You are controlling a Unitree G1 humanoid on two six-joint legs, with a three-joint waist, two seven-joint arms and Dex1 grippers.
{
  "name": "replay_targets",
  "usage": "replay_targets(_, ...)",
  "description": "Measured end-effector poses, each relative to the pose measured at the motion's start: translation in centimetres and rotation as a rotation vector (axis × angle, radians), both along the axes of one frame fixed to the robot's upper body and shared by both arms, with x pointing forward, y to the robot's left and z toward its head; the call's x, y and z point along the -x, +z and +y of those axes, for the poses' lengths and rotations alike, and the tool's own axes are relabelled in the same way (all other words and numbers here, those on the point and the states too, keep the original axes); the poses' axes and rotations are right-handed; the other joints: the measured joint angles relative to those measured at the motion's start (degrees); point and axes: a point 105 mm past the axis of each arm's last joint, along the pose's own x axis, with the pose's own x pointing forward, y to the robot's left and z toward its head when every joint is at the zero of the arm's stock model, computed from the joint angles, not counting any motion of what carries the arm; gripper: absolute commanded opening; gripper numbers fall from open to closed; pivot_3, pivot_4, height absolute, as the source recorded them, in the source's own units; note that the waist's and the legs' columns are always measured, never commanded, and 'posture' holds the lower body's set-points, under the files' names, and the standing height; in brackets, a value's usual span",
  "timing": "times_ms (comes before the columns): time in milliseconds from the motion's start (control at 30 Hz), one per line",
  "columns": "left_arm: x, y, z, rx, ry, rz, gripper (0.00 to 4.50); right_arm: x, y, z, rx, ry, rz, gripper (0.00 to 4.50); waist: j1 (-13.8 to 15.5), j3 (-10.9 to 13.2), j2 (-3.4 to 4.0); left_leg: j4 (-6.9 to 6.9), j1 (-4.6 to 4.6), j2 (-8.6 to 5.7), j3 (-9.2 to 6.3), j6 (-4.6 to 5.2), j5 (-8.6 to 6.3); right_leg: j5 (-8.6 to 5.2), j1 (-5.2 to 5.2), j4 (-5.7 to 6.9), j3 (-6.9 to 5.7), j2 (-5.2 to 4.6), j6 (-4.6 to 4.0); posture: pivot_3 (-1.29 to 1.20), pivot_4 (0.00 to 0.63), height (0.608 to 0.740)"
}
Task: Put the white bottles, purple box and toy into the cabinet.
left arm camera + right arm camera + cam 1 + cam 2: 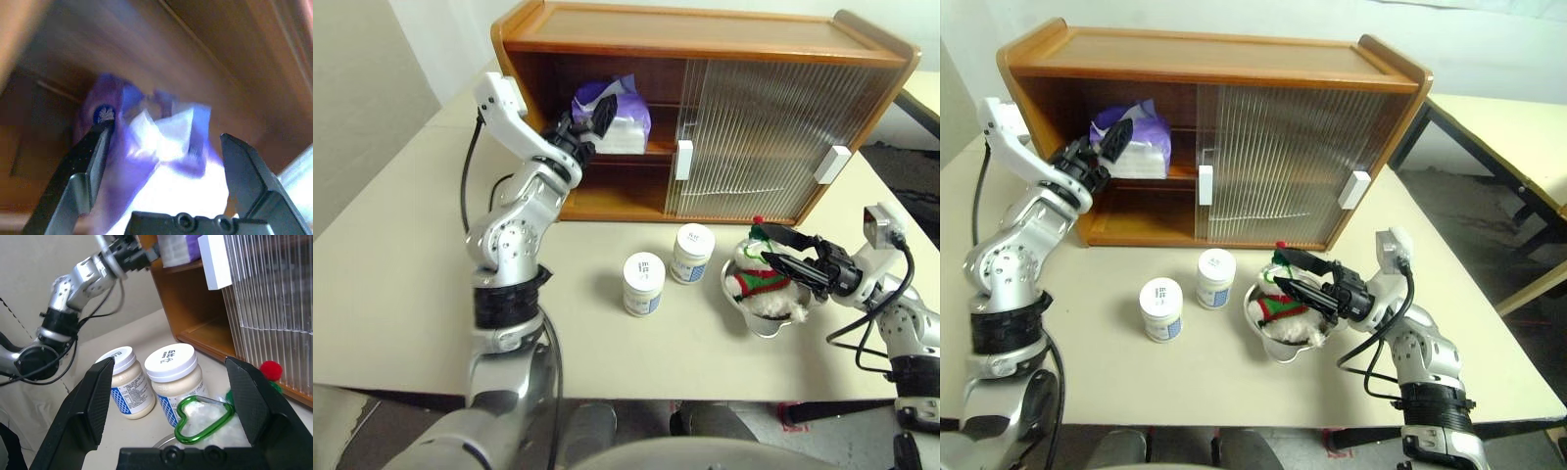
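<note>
Purple box [612, 113], seemingly half-hidden behind left gripper [597, 125]

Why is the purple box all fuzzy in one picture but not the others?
Left wrist view: purple box and wood smeared by blur, tissue glaring white between the left gripper fingers. Left eye view: box on the cabinet shelf looks sharp. Right wrist view: bottles clear.

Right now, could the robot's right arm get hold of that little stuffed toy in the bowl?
Probably yes. The right gripper hangs open just over the toy, which lies uncovered in the metal bowl, with nothing between them.
</note>
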Motion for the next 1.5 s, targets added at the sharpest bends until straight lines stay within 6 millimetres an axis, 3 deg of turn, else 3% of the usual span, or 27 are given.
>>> replay_targets(200, 1.4, -1.5, 0.4, -0.153, -0.017, -0.028, 1.43, -0.1, 0.0, 0.1, -0.001, 0.008, 0.000, 4.50, 0.97, 0.00, 0.00, 0.07, 0.02, 0.00, -0.01, 0.25, -0.14, -0.11, 0.04, 0.04, -0.03, 0.00, -0.39, -0.04, 0.030, 0.740)
replay_targets(333, 2.1, -1.4, -0.1, -0.267, -0.055, -0.072, 0.04, -0.4, 0.2, 0.1, -0.003, 0.012, -0.007, 4.50, 1.20, -0.01, -0.01, 0.12, 0.03, 0.00, -0.01, 0.31, -0.16, -0.10, 0.05, 0.04, -0.03, 0.00, -0.58, -0.04, 0.027, 0.740)
replay_targets(500, 3.1, -2.1, -3.0, -0.316, -0.216, -0.103, 0.04, -0.4, 0.2, 0.2, -0.003, 0.014, -0.002, 4.50, 1.55, -0.01, -0.01, 0.14, 0.06, 0.00, 0.00, 0.34, -0.16, -0.05, 0.09, 0.08, -0.05, 0.00, -0.60, -0.05, 0.025, 0.740)
replay_targets(600, 2.5, -2.3, -3.7, -0.310, -0.245, -0.108, 0.04, -0.4, 0.1, 0.2, -0.004, 0.013, -0.002, 4.50, 1.59, -0.01, -0.01, 0.14, 0.08, 0.00, 0.00, 0.39, -0.14, -0.01, 0.10, 0.10, -0.06, 0.00, -0.59, -0.05, 0.023, 0.740)
replay_targets(867, -1.9, -3.2, -3.0, -0.372, -0.155, -0.078, 0.04, 0.1, -0.4, 0.2, -0.002, -0.003, 0.014, 4.50, 1.38, -0.01, -0.01, 0.19, 0.08, 0.00, -0.01, 0.43, -0.10, 0.06, 0.10, 0.08, -0.05, 0.00, -0.54, -0.08, 0.020, 0.740)
replay_targets(1233, -5.4, -4.0, -2.6, -0.440, -0.044, -0.083, 0.04, 0.2, -0.2, 0.4, 0.002, -0.015, 0.003, 4.50, 0.45, -0.03, 0.01, 0.19, 0.05, -0.01, -0.03, 0.50, -0.08, 0.15, 0.11, 0.02, -0.04, -0.02, -0.25, -0.11, 0.010, 0.740)
replay_targets(1400, -6.2, -4.0, -2.4, -0.456, -0.019, -0.121, 0.04, 0.2, -0.1, 0.4, 0.002, -0.018, 0.001, 4.50, -0.33, -0.05, 0.03, 0.19, 0.06, -0.01, -0.03, 0.57, -0.03, 0.15, 0.13, 0.02, -0.04, -0.02, -0.25, -0.12, 0.008, 0.740)
replay_targets(1500, -5.2, -3.1, -3.1, -0.404, -0.107, -0.183, 0.60, 0.2, 0.0, 0.3, -0.003, -0.019, -0.003, 4.50, -0.79, -0.05, 0.03, 0.19, 0.01, -0.03, -0.03, 0.57, -0.01, 0.15, 0.12, 0.01, -0.05, -0.02, -0.26, -0.12, 0.010, 0.740)
